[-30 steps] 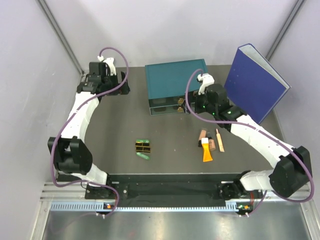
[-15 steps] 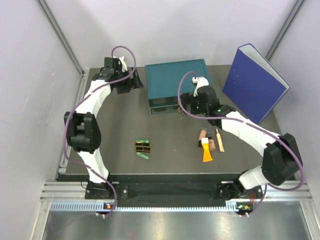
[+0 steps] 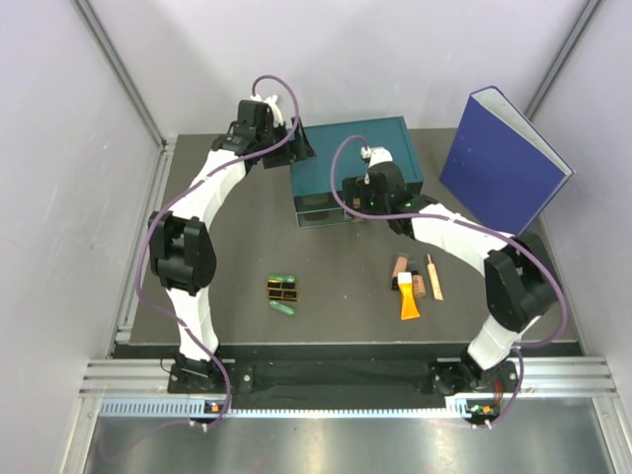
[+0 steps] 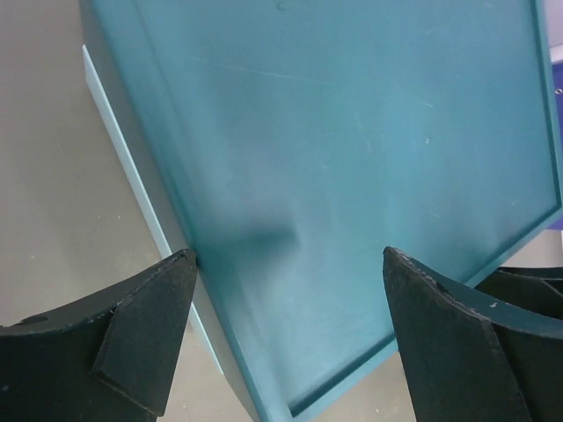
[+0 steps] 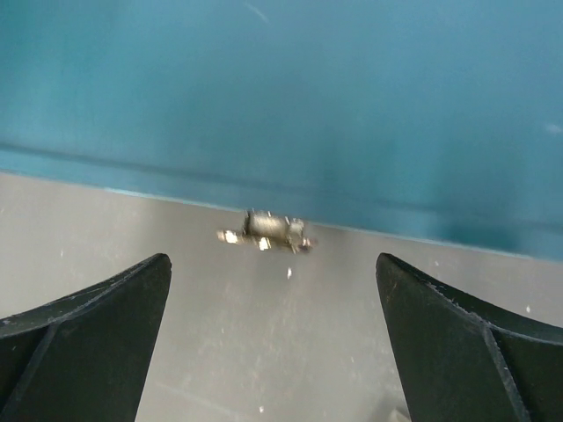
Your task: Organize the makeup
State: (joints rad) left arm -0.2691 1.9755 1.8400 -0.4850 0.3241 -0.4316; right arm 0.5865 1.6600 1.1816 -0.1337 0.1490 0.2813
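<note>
The makeup lies on the dark table in the top view. An orange tube (image 3: pixel 409 301), brown and tan sticks (image 3: pixel 401 267) and a thin stick (image 3: pixel 434 276) lie right of centre. Black-and-gold cases (image 3: pixel 282 289) with green capsules (image 3: pixel 283 308) lie left of centre. My left gripper (image 3: pixel 299 146) is open and empty over the back left corner of the teal drawer box (image 3: pixel 348 153); its wrist view shows the jaws (image 4: pixel 288 255) spread above the box top (image 4: pixel 352 132). My right gripper (image 3: pixel 352 197) is open and empty at the box front, its jaws (image 5: pixel 273 260) wide on either side of a gold drawer handle (image 5: pixel 264 231) and not touching it.
A big blue binder (image 3: pixel 504 163) stands tilted at the back right. Grey walls close in the table on the left, back and right. The right arm reaches over the table just behind the orange tube and sticks.
My left arm has swung right from the back left corner of the table to the teal box's corner. My right gripper has moved left along the box front.
</note>
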